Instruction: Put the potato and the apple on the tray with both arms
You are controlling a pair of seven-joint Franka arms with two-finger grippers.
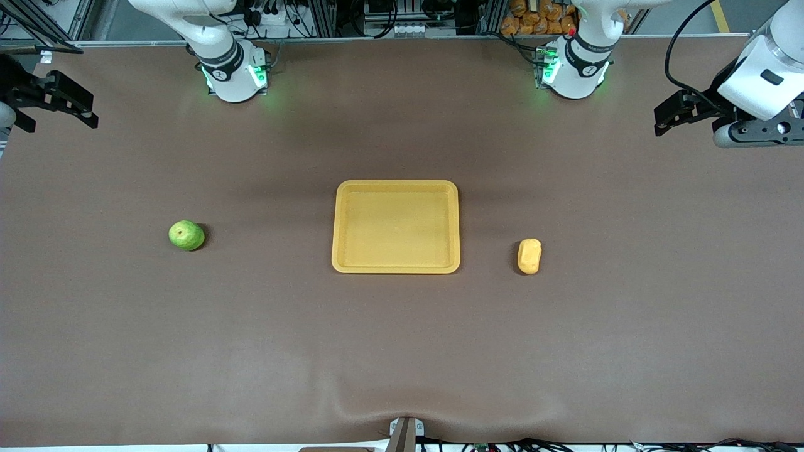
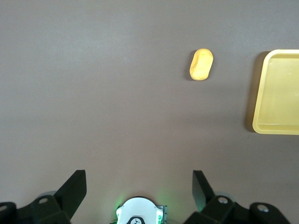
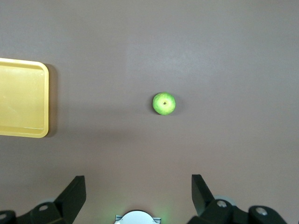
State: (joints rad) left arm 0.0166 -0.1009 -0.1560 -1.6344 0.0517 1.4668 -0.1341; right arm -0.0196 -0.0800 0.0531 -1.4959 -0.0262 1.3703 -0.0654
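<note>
While both wait aloft: left hand (image 2: 139,189) and right hand (image 3: 138,189), fingers spread, empty.

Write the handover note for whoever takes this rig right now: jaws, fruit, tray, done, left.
Left gripper: jaws open, empty, raised at the left arm's end of the table.
Right gripper: jaws open, empty, raised at the right arm's end.
Tray: mid-table, nothing in it.
Potato: on the table beside the tray, toward the left arm's end.
Apple: on the table, toward the right arm's end.
Done: nothing.
Left: pick both, place them on the tray.
</note>
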